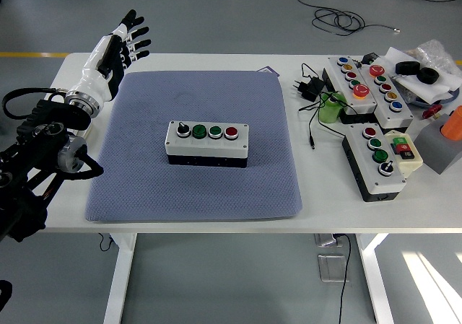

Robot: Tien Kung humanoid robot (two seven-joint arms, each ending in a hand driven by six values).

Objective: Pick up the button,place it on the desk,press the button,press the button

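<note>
Grey floor with loose black cables surrounds a white table (216, 219), and most of the table's middle is covered by a blue-grey mat (195, 187). At the centre of that mat sits the button box (207, 143), a white-topped, black-based unit lying flat with its long side across the view. Its top carries a row of four controls: a black-and-white knob, two green buttons and a red button. Nothing touches it.

From 9 o'clock the black left arm (36, 172) comes in over the table's left edge. Its left hand (115, 50) is raised toward 10 o'clock from the box, above the mat's far left corner, well apart from the box. The fingers are spread and straight, grasping nothing.

Toward 3 o'clock, off the mat, lie more control boxes: two long ones (361, 86) with many coloured buttons, a nearer one (375, 162) with red, green and black controls and a small cream switch box. A black plug adapter (310, 87) and a green object (332, 109) sit between them and the mat.
</note>
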